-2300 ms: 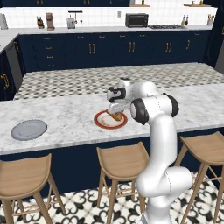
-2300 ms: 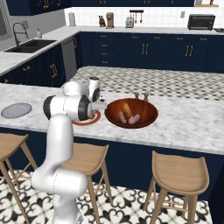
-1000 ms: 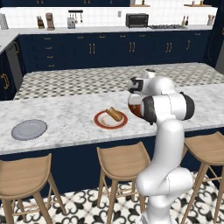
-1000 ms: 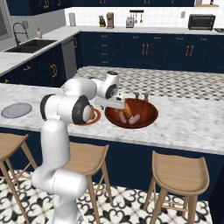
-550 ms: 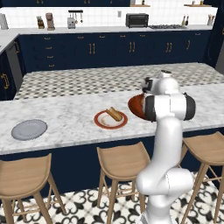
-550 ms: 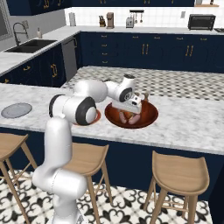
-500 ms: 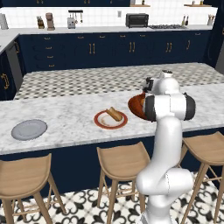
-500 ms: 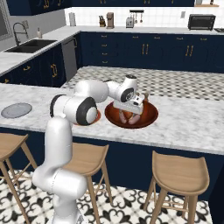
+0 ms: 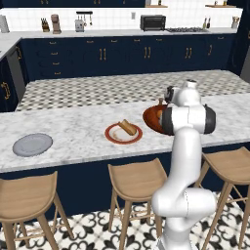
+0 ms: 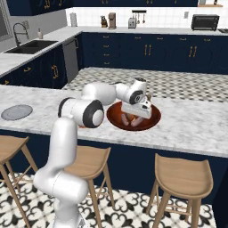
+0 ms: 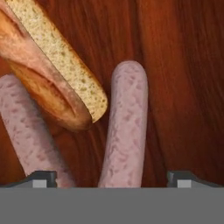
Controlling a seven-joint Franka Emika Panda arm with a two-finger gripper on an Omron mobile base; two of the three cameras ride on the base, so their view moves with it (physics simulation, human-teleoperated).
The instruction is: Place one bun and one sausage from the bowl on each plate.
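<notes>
Reddish-brown bowl [image 10: 153, 116] holds bun [image 11: 52, 70] and sausages [image 11: 124, 127]; red-rimmed plate [image 9: 113, 136] (bun on it), grey plate [image 9: 32, 144] bare.

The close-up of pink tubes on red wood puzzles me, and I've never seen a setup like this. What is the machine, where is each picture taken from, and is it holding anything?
It is a white robot arm in a computer-drawn kitchen. Two cameras on its base look over it from behind, one from its left and one from its right. The third sits on the hand and looks down between the fingers, whose dark tips stand wide apart at the bottom of the close-up.

On the marble counter are a grey plate, bare, a red-rimmed plate with a bun on it, and a reddish-brown bowl. The gripper is down in that bowl. The pink tubes are two sausages: one lies between the open fingers, the other runs partly under a bun. Nothing is held yet.
</notes>
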